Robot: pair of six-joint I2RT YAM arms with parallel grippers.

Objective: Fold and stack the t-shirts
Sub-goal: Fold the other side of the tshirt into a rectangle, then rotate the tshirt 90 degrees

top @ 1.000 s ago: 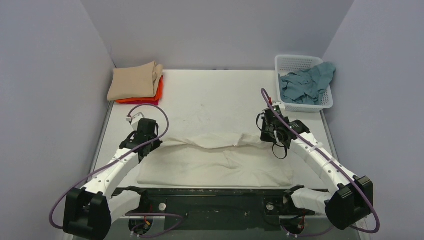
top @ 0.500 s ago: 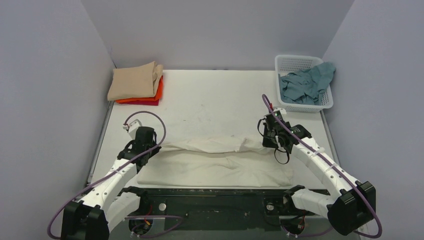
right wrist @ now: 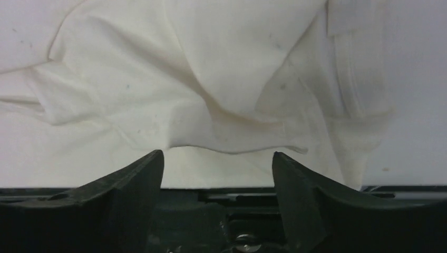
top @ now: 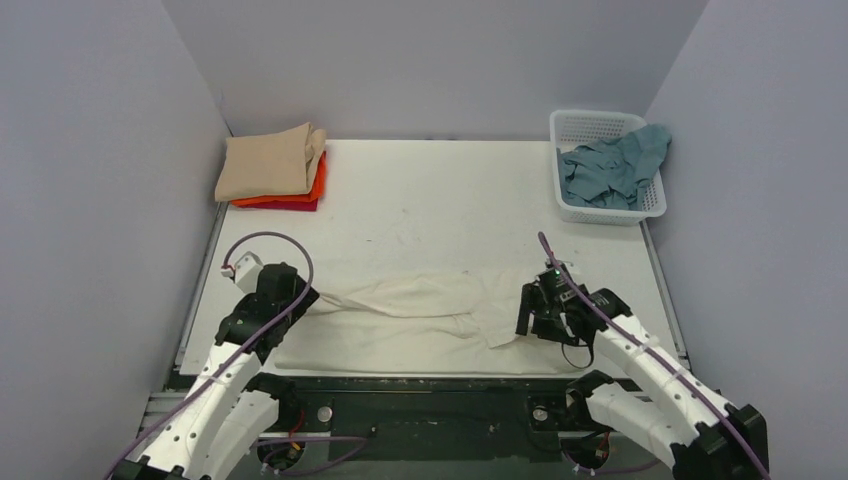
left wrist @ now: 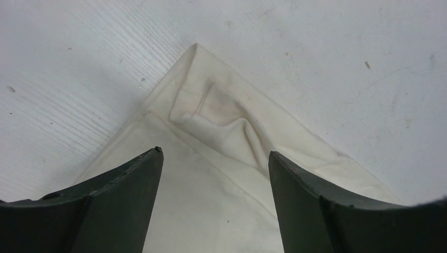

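A large cream-white t-shirt [top: 420, 320] lies flat and folded over along the table's near edge. My left gripper [top: 300, 297] is at its left end, open, with a folded corner of the cloth [left wrist: 221, 121] lying beyond the fingertips. The left wrist view shows the left gripper [left wrist: 213, 153] holding nothing. My right gripper [top: 530, 318] is at the shirt's right end, open over a loose fold [right wrist: 232, 132]. The right gripper [right wrist: 217, 154] holds nothing. A tan t-shirt [top: 265, 165] tops a folded stack over orange [top: 318, 180] and red [top: 290, 204] ones. A teal-blue t-shirt [top: 610, 170] lies crumpled in the basket.
The white lattice basket [top: 590, 122] stands at the back right corner. The folded stack is at the back left against the wall. A black frame [top: 420, 385] runs along the table's near edge, just under the shirt's hem. Grey walls close in three sides.
Both arms have drawn back toward the near edge, carrying the shirt's far edge over onto itself. Both grippers, shut on the cloth before, now stand open and the cloth lies loose.
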